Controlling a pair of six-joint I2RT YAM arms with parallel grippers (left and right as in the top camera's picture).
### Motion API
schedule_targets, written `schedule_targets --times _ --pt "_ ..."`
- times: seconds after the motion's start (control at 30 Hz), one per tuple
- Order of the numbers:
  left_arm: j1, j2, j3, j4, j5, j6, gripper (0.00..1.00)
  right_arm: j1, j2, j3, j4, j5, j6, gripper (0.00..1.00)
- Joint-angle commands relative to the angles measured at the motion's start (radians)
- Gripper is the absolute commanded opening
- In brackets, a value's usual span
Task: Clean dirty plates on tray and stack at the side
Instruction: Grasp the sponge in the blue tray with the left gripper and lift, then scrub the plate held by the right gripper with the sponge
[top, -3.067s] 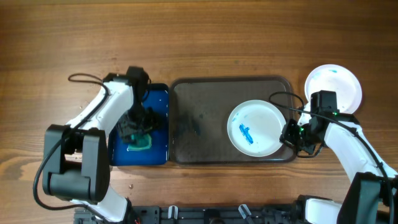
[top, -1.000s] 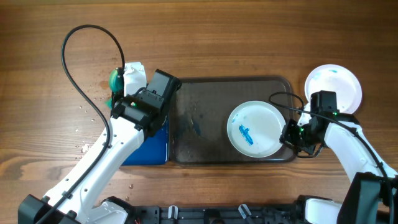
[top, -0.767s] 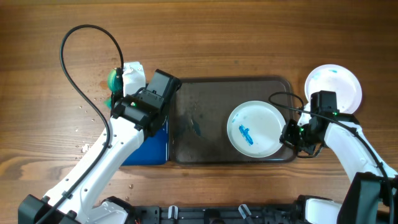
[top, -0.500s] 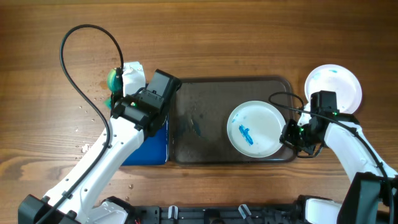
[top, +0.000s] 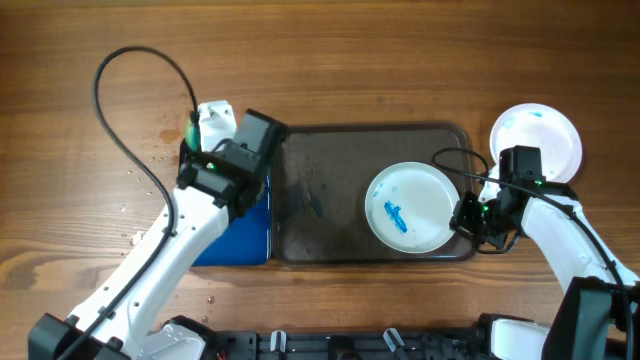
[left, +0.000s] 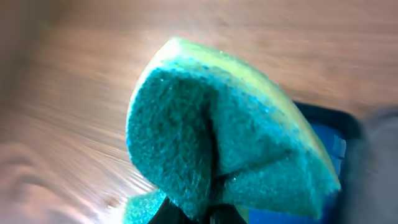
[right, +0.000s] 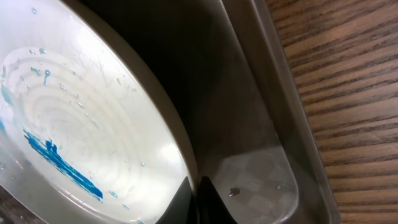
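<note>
A white dirty plate with a blue smear lies at the right end of the dark tray. My right gripper is shut on this plate's right rim; in the right wrist view the fingertips pinch the rim of the plate above the tray's floor. My left gripper is shut on a green sponge, held over the wood left of the tray. From overhead only a sliver of the sponge shows beside the left wrist.
Another white plate with a small blue mark rests on the table right of the tray, partly behind the right arm. A blue tray sits left of the big tray, mostly under the left arm. Water drops dot the wood at left.
The left gripper has lifted the sponge out of the blue tray to the tray's upper left, and over the last half second edged slightly left. The right arm has not moved.
</note>
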Motion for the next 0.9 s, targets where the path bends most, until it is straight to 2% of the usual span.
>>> schedule_targets --times 0.0,0.03,0.17,0.37,0.5,0.67,0.77,0.87 --pt "0.106 0.013 -0.009 -0.003 0.491 -0.052 0.04 0.002 -0.011 0.019 -0.007 -0.008 -0.021 0.04" --pt "0.133 0.014 -0.009 -0.013 0.556 -0.062 0.04 0.002 -0.011 0.019 -0.007 -0.008 -0.022 0.04" --pt "0.243 0.018 -0.01 -0.061 0.644 -0.1 0.04 0.002 -0.011 0.019 -0.006 -0.009 -0.024 0.04" --pt "0.312 0.123 -0.01 -0.071 0.749 -0.1 0.04 0.002 -0.011 0.019 -0.007 -0.008 -0.024 0.04" --pt "0.311 0.216 -0.01 -0.072 0.826 -0.1 0.04 0.002 -0.011 0.019 -0.007 -0.009 -0.024 0.04" --pt "0.309 0.173 -0.002 -0.061 0.838 -0.091 0.04 0.002 -0.011 0.019 -0.006 -0.009 -0.028 0.05" --pt "0.269 0.108 0.0 -0.055 0.939 -0.062 0.04 0.002 -0.011 0.019 -0.005 -0.009 -0.029 0.04" --pt "0.17 0.089 0.0 -0.035 1.081 -0.062 0.04 0.002 -0.011 0.018 0.0 -0.045 -0.048 0.04"
